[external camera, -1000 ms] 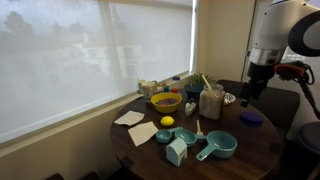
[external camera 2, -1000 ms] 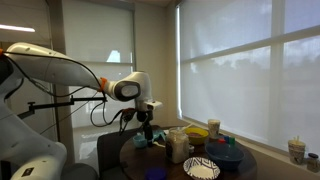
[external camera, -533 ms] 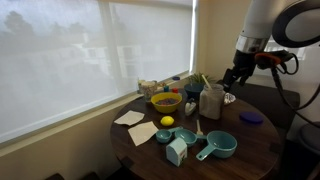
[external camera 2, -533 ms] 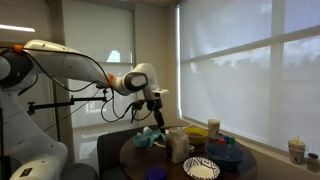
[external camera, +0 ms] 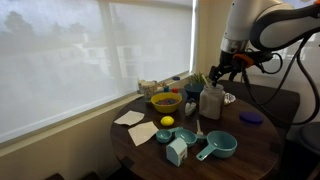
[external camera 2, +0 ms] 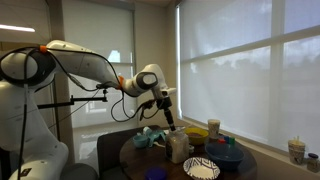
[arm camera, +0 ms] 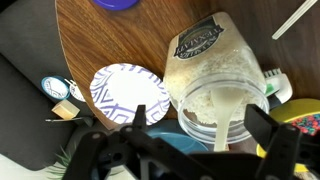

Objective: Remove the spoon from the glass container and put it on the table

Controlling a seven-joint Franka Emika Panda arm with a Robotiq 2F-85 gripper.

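Three cameras on this one, and the round dark table is crowded from its window-side edge inward. The big white arm arches in over the tabletop. Its gripper hangs just above the glass container, clear of the rim.

The wrist view gives what the outside cameras can't. The jaws stand wide apart with nothing between them, one dark finger out to each side, and we look at a slant onto the jar's mouth and side, with whitish contents showing through the glass. The exterior views give the height the wrist view lacks.

Around the jar:
- A yellow bowl sits just beside it, toward the window edge.
- A blue-and-white patterned plate lies close on its other side, clear from the wrist and one exterior view.
- Teal measuring cups and a teal carton are nearer the front edge.
- Paper napkins lie by the window-side edge.
- A purple lid lies apart, toward the edge away from the window.
- A lemon sits between bowl and carton.

Slimmest of all is the spoon, pale and standing inside the jar, resting against the rim. In an exterior view its handle pokes up past the rim, tilted toward the window. The tip is right by the gripper, but contact can't be judged. Bowl and jar rim crowd that handle closely.
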